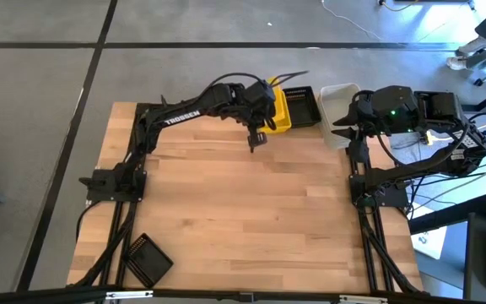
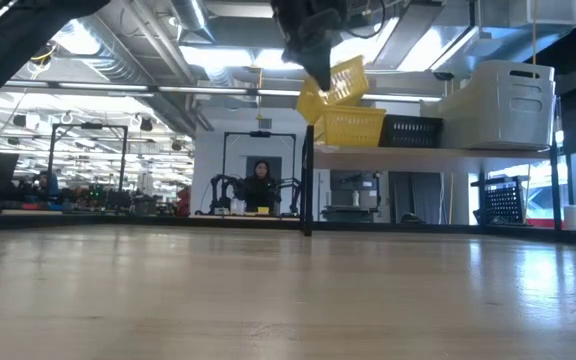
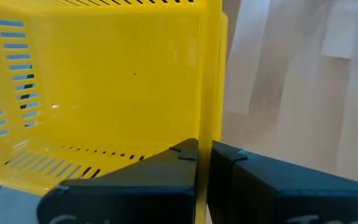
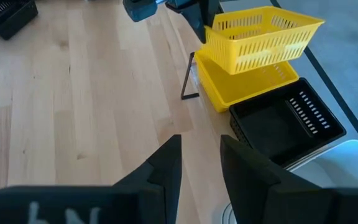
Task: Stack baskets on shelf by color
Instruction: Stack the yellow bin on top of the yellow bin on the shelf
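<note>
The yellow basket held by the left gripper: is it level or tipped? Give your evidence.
Tipped. The raised yellow basket slants above the yellow one on the shelf, pinched at its wall by the shut left gripper.

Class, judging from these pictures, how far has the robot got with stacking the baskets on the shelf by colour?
Done: a yellow basket, a black basket and whitish baskets sit on the shelf. In hand: the left gripper, shut on the rim of another yellow basket, holds it tilted over the yellow one. Left: a black basket lies on the table's near corner. The right gripper waits open.
</note>
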Controlling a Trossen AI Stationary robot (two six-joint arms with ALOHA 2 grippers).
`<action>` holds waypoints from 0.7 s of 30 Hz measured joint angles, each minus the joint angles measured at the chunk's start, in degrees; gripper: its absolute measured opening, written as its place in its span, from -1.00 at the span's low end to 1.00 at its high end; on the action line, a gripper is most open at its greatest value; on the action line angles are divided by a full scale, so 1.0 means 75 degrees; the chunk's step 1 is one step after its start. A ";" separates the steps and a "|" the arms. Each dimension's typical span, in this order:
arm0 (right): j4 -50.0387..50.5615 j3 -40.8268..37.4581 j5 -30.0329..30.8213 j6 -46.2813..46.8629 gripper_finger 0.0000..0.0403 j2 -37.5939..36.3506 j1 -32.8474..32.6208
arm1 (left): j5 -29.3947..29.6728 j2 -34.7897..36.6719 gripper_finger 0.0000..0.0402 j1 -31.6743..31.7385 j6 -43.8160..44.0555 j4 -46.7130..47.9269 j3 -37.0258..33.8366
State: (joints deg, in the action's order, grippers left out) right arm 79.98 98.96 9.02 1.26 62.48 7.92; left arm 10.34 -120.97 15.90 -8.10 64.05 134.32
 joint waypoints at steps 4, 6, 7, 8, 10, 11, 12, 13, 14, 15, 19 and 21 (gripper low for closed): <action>-0.0001 0.0000 0.0000 0.0000 -0.46 0.0000 0.0000 | -0.0016 0.0000 -1.00 -0.0014 -0.0247 -0.0009 0.0000; -0.0001 0.0000 0.0000 0.0000 -0.46 0.0000 0.0000 | 0.0025 0.0000 -1.00 -0.0008 -0.0394 -0.0019 0.0000; 0.0000 0.0000 0.0000 0.0000 -0.46 0.0000 0.0000 | 0.0103 0.0000 -1.00 -0.0005 -0.0410 -0.0027 0.0000; -0.0002 0.0000 0.0000 0.0000 -0.46 0.0000 0.0000 | 0.0250 0.0000 -1.00 -0.0005 -0.0410 -0.0028 0.0000; 0.0001 0.0000 0.0000 0.0000 -0.46 0.0000 0.0000 | 0.0543 0.0000 -1.00 -0.0008 -0.0439 -0.0026 0.0000; 0.0001 0.0000 0.0000 0.0000 -0.46 0.0000 0.0000 | 0.0618 0.0000 -1.00 -0.0008 -0.0517 -0.0027 0.0000; 0.0000 0.0000 0.0000 0.0000 -0.46 0.0000 0.0000 | 0.0636 0.0000 -1.00 -0.0008 -0.0600 -0.0026 0.0000; 0.0001 0.0000 0.0000 0.0000 -0.46 0.0000 0.0000 | 0.0635 0.0000 -1.00 -0.0007 -0.0675 -0.0026 0.0000; 0.0001 0.0000 0.0000 0.0000 -0.46 0.0000 0.0000 | 0.0638 0.0000 -1.00 -0.0008 -0.0765 -0.0027 0.0000; 0.0001 0.0000 0.0000 0.0000 -0.46 0.0000 0.0000 | 0.0636 0.0000 -1.00 -0.0008 -0.0801 -0.0028 0.0000; 0.0001 0.0000 0.0000 0.0000 -0.46 0.0000 0.0000 | 0.0630 0.0003 -1.00 -0.0020 -0.0801 -0.0028 0.0000; 0.0001 0.0000 -0.0002 0.0000 -0.46 0.0000 0.0000 | 0.0616 0.0003 -1.00 -0.0026 -0.0785 -0.0029 0.0000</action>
State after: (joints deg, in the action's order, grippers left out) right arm 79.99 98.96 9.00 1.26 62.48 7.92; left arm 14.96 -120.95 15.70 -13.99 63.83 134.32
